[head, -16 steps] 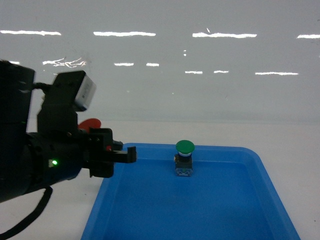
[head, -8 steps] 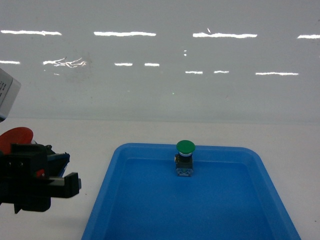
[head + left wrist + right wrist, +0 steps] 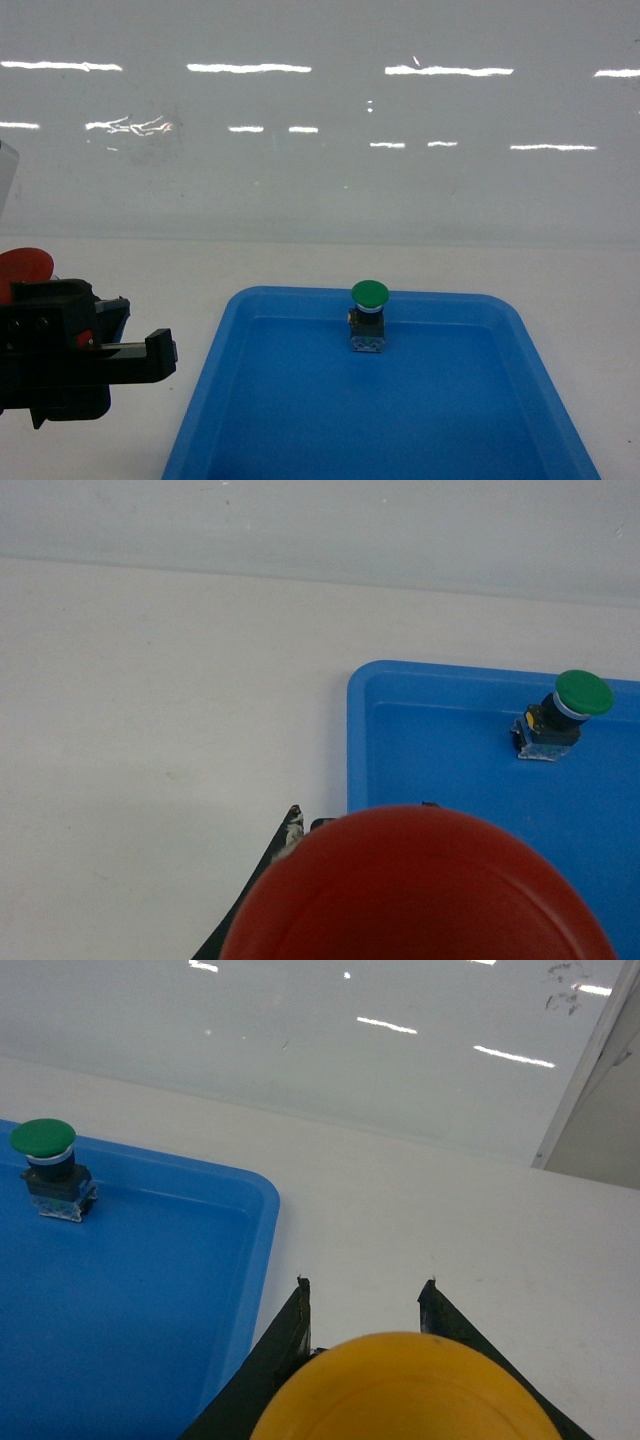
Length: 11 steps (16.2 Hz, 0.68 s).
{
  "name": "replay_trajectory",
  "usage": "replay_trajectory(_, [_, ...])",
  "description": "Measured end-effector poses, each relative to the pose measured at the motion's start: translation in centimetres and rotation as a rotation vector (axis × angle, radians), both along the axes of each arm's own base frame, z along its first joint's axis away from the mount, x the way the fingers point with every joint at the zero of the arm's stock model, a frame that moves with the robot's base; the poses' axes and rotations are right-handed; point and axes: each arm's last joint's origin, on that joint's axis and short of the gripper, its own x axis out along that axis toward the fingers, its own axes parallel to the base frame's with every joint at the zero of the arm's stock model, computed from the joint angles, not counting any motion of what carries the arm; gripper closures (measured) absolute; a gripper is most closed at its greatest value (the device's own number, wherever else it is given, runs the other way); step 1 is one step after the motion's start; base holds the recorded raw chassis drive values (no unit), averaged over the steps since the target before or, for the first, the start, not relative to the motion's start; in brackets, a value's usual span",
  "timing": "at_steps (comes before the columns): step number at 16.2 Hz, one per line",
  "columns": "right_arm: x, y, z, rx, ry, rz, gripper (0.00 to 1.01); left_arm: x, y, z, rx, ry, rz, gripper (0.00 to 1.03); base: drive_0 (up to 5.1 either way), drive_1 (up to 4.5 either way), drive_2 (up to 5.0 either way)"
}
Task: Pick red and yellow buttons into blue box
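Green button (image 3: pixel 370 293) upright in blue tray (image 3: pixel 250 420)

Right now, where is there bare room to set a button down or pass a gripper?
The shallow blue plastic tray is bare except for the green-capped push button by its far rim. The white tabletop left of the tray and beyond its right rim is open. It is crowded only at the near left, where the left gripper holds the red-capped button.

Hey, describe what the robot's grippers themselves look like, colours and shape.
The left gripper is matte black and blocky, with squared finger ends and a small red spot on its body. The right gripper shows two dark, tapering fingers with a yellow-capped object held between them.
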Motion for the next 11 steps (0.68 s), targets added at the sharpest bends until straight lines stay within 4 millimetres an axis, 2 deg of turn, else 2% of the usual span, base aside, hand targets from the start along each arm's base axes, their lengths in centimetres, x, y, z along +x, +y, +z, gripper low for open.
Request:
replay_trajectory(6, [0.0, 0.0, 0.0, 0.0, 0.0, 0.0, 0.73, 0.0, 0.0, 0.0, -0.006, 0.001, 0.001, 0.78, 0.0, 0.0, 0.0])
replay_trajectory(11, [0.0, 0.0, 0.0, 0.0, 0.0, 0.0, 0.73, 0.4, 3.1, 0.6, -0.033, -0.026, 0.08, 0.78, 0.0, 0.0, 0.0])
